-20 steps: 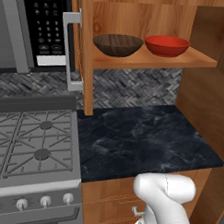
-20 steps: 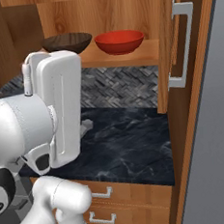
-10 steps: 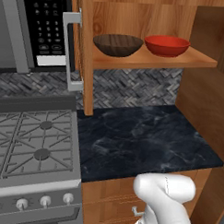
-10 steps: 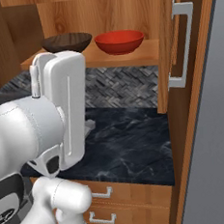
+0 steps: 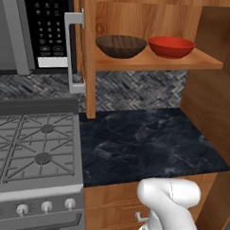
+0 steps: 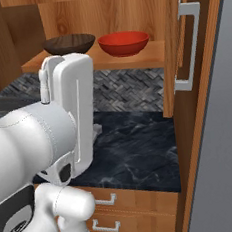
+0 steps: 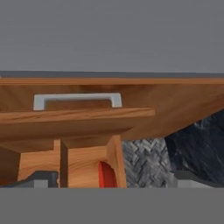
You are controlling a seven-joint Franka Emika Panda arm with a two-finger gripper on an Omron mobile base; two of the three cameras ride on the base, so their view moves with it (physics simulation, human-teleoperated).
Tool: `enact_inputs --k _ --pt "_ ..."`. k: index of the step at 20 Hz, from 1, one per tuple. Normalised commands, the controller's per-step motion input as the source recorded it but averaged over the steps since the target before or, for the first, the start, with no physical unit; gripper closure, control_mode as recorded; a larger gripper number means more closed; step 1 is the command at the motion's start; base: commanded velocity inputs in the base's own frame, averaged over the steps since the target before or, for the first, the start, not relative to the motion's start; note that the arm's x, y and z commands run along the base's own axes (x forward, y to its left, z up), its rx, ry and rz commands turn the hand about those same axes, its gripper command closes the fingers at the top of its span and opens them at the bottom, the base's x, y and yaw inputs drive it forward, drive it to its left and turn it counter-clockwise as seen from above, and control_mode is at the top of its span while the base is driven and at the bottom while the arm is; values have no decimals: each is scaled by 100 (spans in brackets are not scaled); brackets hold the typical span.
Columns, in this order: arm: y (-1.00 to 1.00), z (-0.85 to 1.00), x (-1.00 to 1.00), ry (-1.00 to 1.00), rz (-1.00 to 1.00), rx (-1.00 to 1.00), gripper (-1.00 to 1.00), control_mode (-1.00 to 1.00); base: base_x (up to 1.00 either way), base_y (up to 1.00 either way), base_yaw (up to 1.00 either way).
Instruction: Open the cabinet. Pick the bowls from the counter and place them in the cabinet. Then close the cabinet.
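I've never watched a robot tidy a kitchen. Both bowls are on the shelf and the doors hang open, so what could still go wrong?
1. The red bowl sits near the shelf's front edge; a door swung hard might jolt it.
2. The right door must be caught by its handle; the open end effector could slip off that thin bar.
3. The left door hangs beside the microwave, so the arm may bump it when reaching.

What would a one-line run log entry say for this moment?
bowls: dark brown wood-grain bowl and glossy red bowl side by side on cabinet shelf | cabinet doors: open | black marbled counter: bare | jaws: open, holding nothing
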Motion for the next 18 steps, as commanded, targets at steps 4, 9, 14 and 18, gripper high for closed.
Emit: enact_inputs --k 4,9,14,18 --pt "-49 0 0 -5 0 2 -100 -100 0 0 0" --pt "-34 0 0 -4 0 0 -100 -100 0 0 0" --pt "-21 0 0 0 0 0 -100 -100 0 0 0" --pt "-11 0 14 0 0 0 -100 -100 0 0 0"
